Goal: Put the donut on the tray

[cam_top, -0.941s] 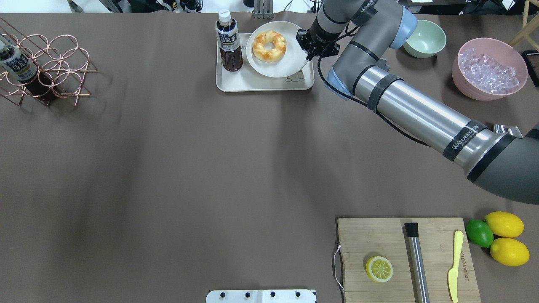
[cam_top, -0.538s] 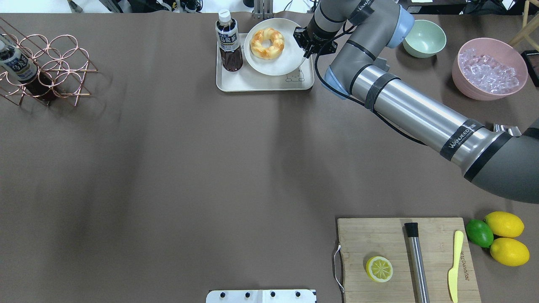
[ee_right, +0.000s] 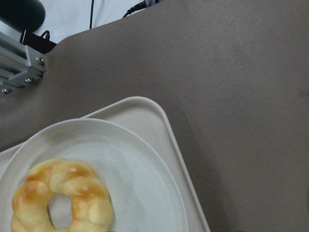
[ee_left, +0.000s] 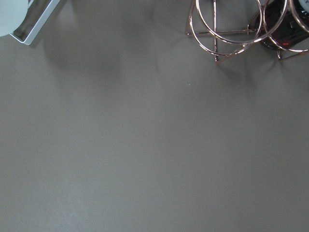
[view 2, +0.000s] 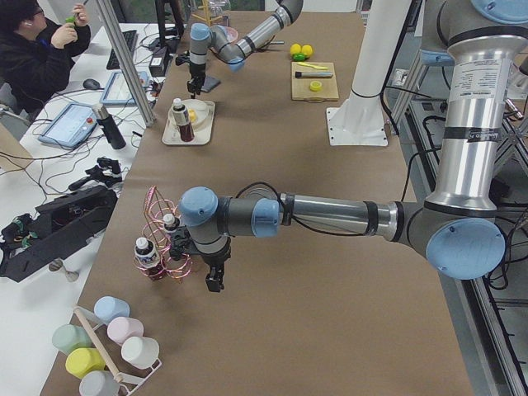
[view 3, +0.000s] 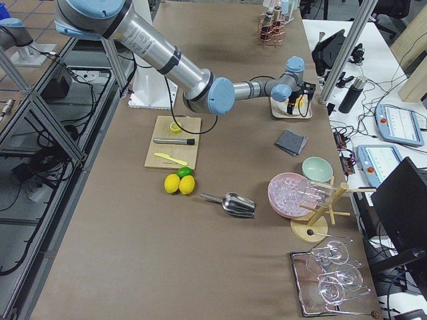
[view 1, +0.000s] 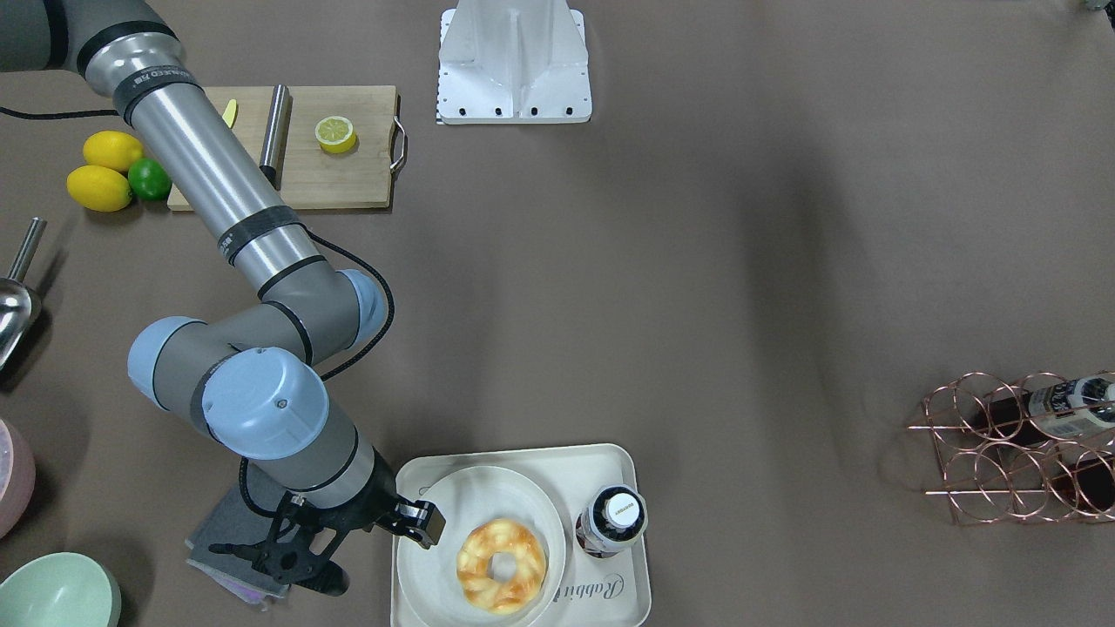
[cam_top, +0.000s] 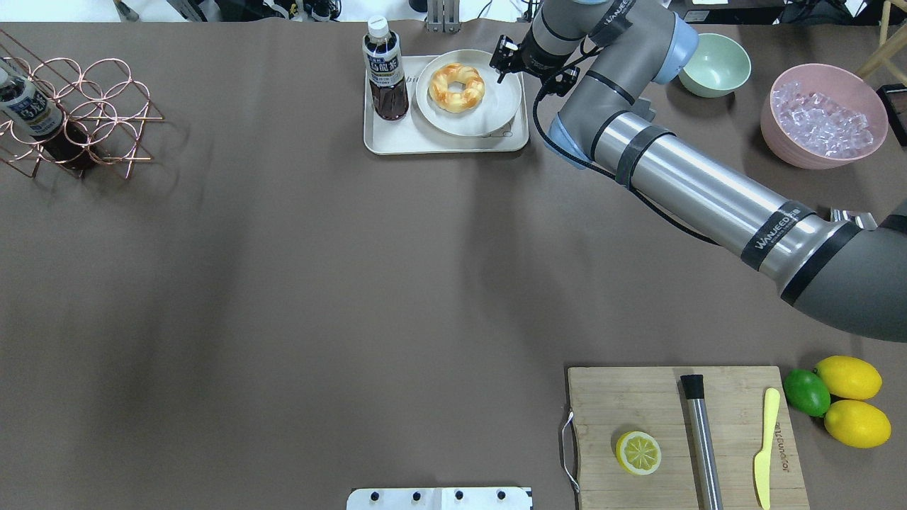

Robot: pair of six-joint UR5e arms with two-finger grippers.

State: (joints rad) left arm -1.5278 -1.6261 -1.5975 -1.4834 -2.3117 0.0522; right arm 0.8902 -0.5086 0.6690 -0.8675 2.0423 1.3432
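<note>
- The brown table (ee_left: 145, 159) fills nearly the whole picture, plain and matte, seen from straight above.
- A copper wire rack (ee_left: 227, 36) pokes in at the top right, its thin rings overlapping and its feet resting on the table.
- A dark bottle (ee_left: 282, 24) lies inside the rack's rings at the far right corner, reddish where the light catches it.
- A pale rounded thing (ee_left: 9, 14) sits in the top left corner with a white-edged strip (ee_left: 41, 24) just beside it; I cannot tell what either is.
- Soft shadows spread on the table below the rack and the strip.
</note>
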